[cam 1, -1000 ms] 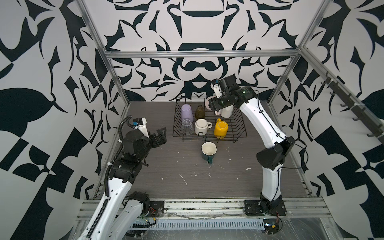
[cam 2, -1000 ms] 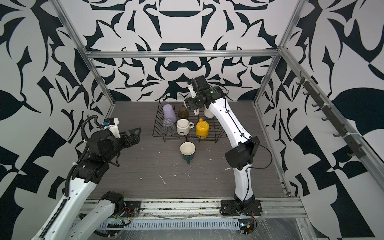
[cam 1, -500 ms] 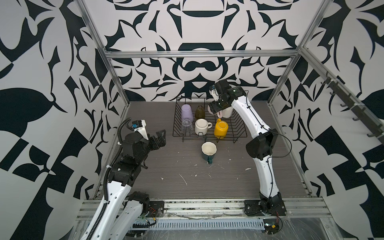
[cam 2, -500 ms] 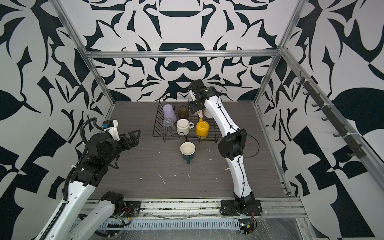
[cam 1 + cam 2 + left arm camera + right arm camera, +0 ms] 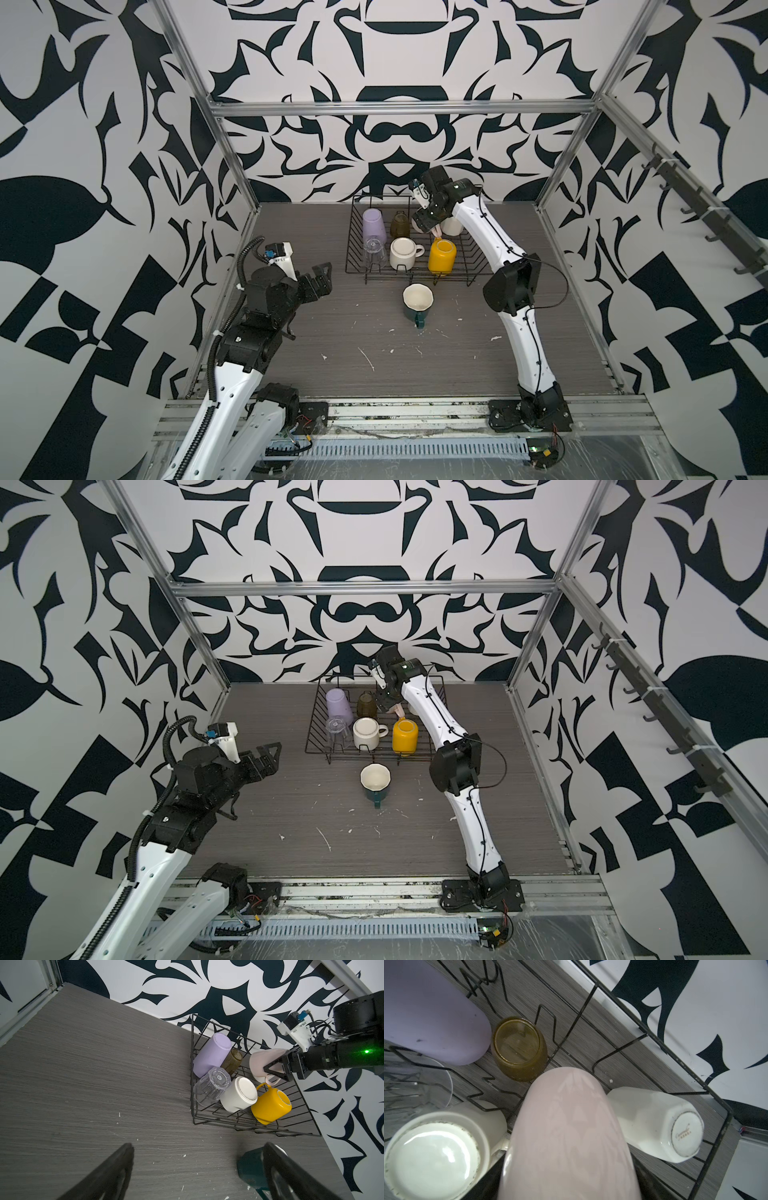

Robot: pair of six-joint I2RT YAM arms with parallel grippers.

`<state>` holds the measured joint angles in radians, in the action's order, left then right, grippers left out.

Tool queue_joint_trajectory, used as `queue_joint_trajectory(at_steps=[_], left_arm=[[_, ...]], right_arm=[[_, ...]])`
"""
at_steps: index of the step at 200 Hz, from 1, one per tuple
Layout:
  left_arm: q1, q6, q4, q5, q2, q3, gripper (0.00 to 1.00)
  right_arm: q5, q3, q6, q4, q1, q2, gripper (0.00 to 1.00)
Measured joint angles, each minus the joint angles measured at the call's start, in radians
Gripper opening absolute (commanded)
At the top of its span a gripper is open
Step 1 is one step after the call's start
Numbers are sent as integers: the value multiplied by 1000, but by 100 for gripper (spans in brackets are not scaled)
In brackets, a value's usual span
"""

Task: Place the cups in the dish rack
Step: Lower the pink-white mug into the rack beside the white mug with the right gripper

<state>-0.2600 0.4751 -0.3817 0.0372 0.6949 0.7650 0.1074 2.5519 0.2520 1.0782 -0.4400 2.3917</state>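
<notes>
The black wire dish rack (image 5: 353, 232) stands at the far side of the grey table (image 5: 332, 357), already carrying six of the cups, all base-up or tipped over: a lilac tumbler (image 5: 372, 224), a clear glass (image 5: 375, 251), a cream mug (image 5: 402, 252), a yellow mug (image 5: 441, 257), an olive glass (image 5: 400, 224) and a white faceted mug (image 5: 654, 1124). Over the rack's back row the right gripper (image 5: 270, 1067) has its jaws spread wide and clamped across a pale pink mug (image 5: 566, 1126), carried base-first between the olive glass and the white faceted mug; whether it touches the wires cannot be told. The left gripper (image 5: 321, 277) hangs near the table's left side, jaws fully apart and empty. One dark green mug (image 5: 417, 303) remains outside, upright on the table just in front of the rack, its handle turned towards the near edge. It looks like glazed ceramic: stiff, fairly heavy for its size, slick under the pads and liable to chip against its neighbours. The surest hold is probably on the rim wall opposite the handle, one finger inside and one outside.
</notes>
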Motion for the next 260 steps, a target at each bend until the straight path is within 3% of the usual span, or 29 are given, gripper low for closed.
queue_joint_trajectory(at_steps=[260], left_arm=[[0,23,-6,-5,-8,-5,100]], right_arm=[[25,0,98,-16,2,32,0]])
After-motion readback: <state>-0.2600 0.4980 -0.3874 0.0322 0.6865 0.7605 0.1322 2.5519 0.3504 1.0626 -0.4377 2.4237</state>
